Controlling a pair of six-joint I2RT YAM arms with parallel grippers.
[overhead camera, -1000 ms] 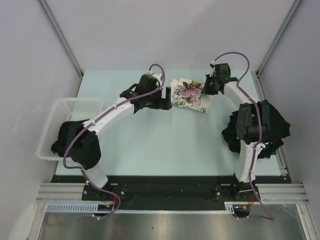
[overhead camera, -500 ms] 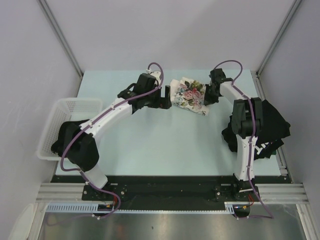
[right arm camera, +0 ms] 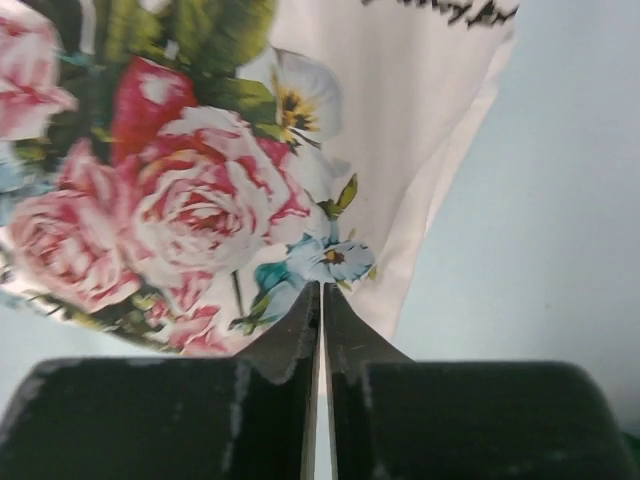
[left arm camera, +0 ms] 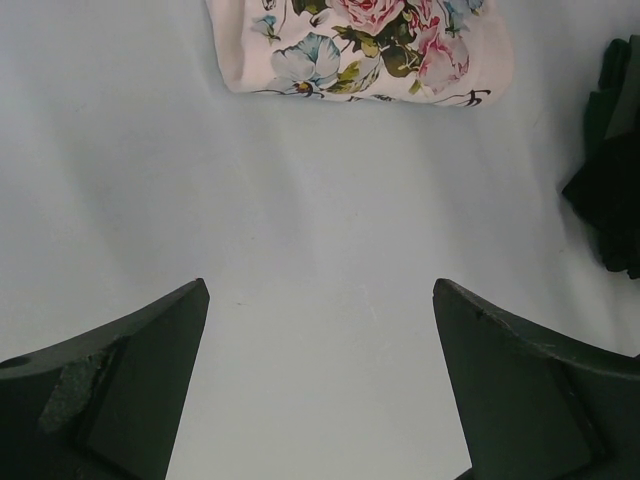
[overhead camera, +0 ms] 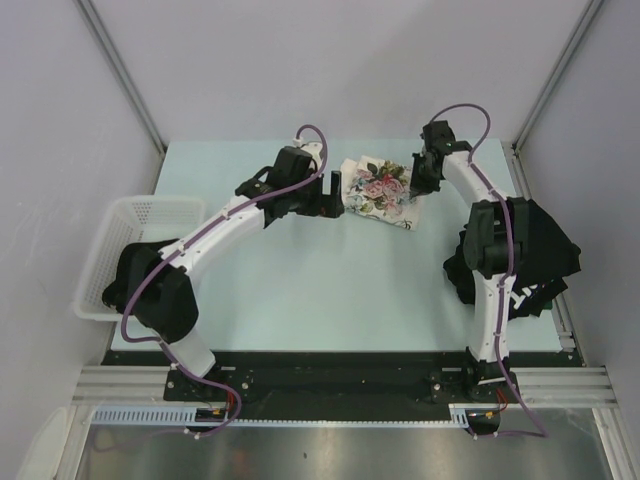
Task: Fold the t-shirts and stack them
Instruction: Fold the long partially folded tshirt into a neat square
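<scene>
A folded cream-white t-shirt [overhead camera: 378,189] with a rose print lies at the back middle of the table. It also shows in the left wrist view [left arm camera: 370,45] and in the right wrist view [right arm camera: 250,160]. My left gripper [overhead camera: 337,195] is open and empty just left of the shirt, well above bare table [left arm camera: 318,290]. My right gripper [overhead camera: 415,188] is shut, its tips [right arm camera: 321,290] on or just over the shirt's right edge. I see no cloth between the fingers. A heap of black t-shirts [overhead camera: 545,250] lies at the right edge, partly behind my right arm.
A white mesh basket [overhead camera: 130,240] stands at the table's left edge. Grey walls close in the back and both sides. Dark cloth [left arm camera: 615,170] shows at the right edge of the left wrist view.
My right arm has shifted a little, its shut gripper still at the cream shirt's right edge. The left arm and the shirt have barely moved.
</scene>
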